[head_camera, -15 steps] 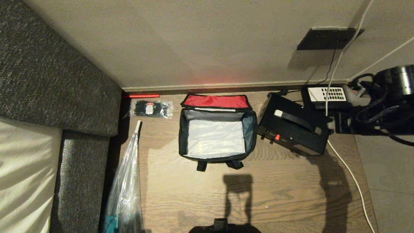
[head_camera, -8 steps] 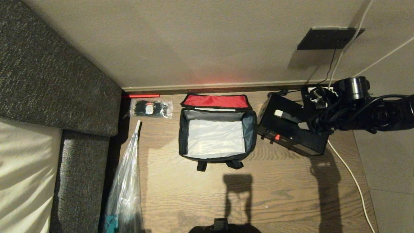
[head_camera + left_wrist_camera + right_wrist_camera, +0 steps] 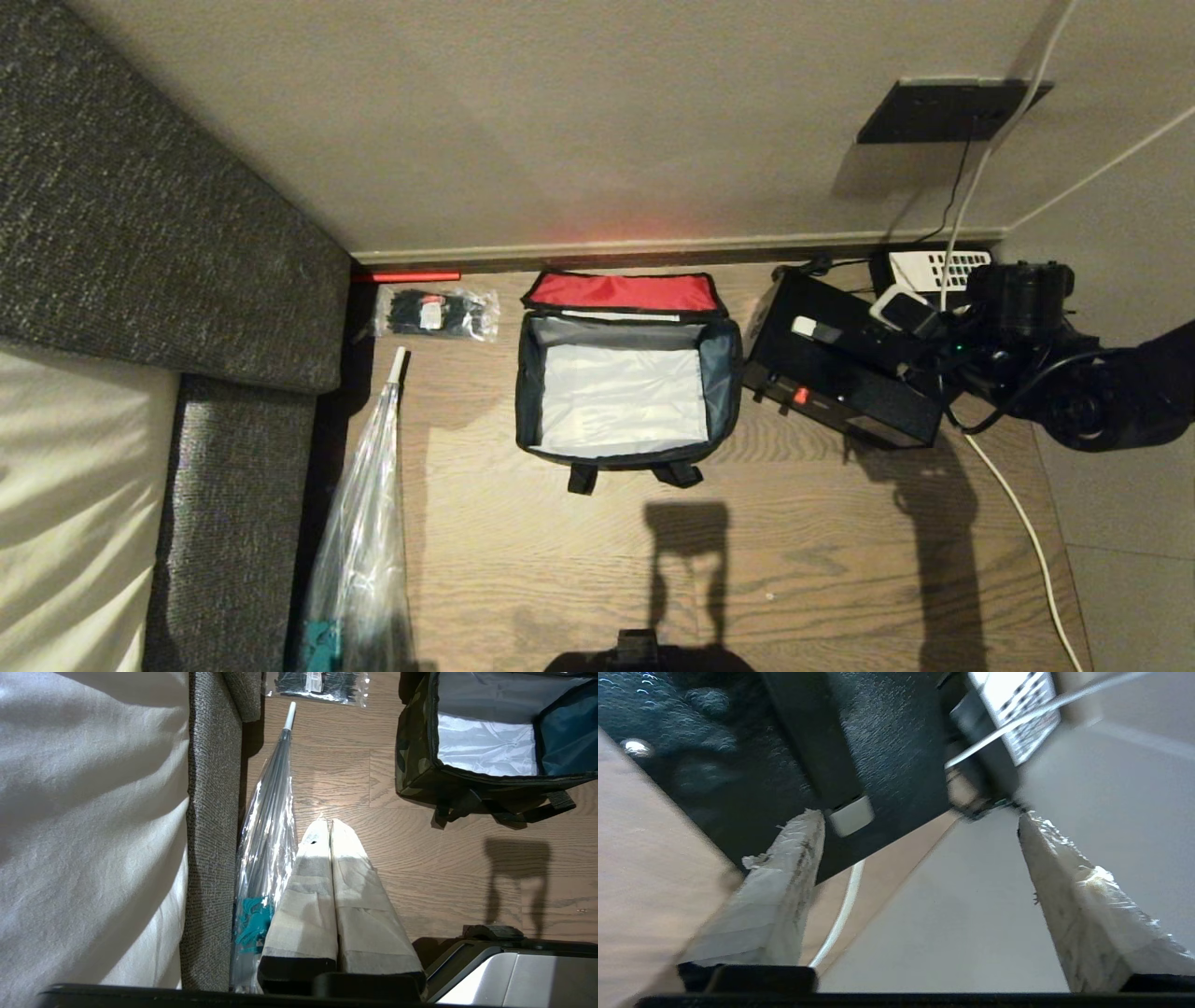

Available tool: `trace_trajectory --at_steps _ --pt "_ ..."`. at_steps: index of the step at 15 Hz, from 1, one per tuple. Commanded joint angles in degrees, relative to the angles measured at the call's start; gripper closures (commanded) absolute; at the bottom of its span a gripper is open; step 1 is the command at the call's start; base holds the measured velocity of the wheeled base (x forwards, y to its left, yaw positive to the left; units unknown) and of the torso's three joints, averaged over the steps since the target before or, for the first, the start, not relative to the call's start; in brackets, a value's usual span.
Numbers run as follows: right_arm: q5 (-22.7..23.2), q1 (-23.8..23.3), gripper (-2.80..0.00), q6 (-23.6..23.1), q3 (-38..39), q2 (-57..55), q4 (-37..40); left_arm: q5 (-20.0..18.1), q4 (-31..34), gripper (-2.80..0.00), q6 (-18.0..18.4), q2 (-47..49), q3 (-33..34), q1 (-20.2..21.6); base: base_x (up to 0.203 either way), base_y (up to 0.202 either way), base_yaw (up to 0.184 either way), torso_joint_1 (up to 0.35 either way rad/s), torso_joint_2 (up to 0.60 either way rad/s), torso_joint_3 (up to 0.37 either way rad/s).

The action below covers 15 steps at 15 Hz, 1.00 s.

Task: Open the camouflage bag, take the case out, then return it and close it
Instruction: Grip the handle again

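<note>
Case (image 3: 845, 369) sat on the floor at three o'clock of the open, empty camouflage bag (image 3: 624, 373), and the right gripper (image 3: 920, 826), spread wide and holding nothing, probably needed to straddle its strap squarely before closing.

One camouflage bag (image 3: 624, 373) sat open on the floor, with one black case (image 3: 845, 373) beside it and one telephone (image 3: 929, 269) behind that. There was one clear packet of black ties (image 3: 435, 313), one wrapped umbrella (image 3: 364, 523), and two grippers, left (image 3: 327, 828) and right (image 3: 920, 821).
</note>
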<state>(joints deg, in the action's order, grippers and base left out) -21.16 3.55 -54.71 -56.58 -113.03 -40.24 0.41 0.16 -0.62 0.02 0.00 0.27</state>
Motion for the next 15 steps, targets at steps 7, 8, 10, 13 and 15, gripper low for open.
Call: trace_trajectory --at_steps 7,8,10,13,15 --pt "-0.7 2.6 -2.80 -11.0 6.9 -4.0 -20.1 0.0 0.0 0.00 0.0 -0.1 0.2 0.0 0.000 0.000 0.000 0.000 0.00 0.000" --pt "-0.7 2.6 -2.80 -11.2 7.1 -4.9 -21.1 0.0 0.0 0.00 0.0 -0.1 0.2 0.0 0.000 0.000 0.000 0.000 0.00 0.000" --pt "-1.3 2.6 -2.80 -11.2 6.7 -7.5 -21.3 0.0 0.0 0.00 0.0 -0.1 0.2 0.0 0.000 0.000 0.000 0.000 0.00 0.000" --pt "-2.2 2.7 -2.80 -11.2 4.9 -9.7 -21.5 0.0 0.0 0.00 -0.1 -0.1 0.2 0.1 0.000 0.000 0.000 0.000 0.00 0.000" --pt "-2.4 2.7 -2.80 -10.7 4.2 -10.8 -21.8 0.0 0.0 0.00 0.0 -0.1 0.2 0.0 0.000 0.000 0.000 0.000 0.00 0.000"
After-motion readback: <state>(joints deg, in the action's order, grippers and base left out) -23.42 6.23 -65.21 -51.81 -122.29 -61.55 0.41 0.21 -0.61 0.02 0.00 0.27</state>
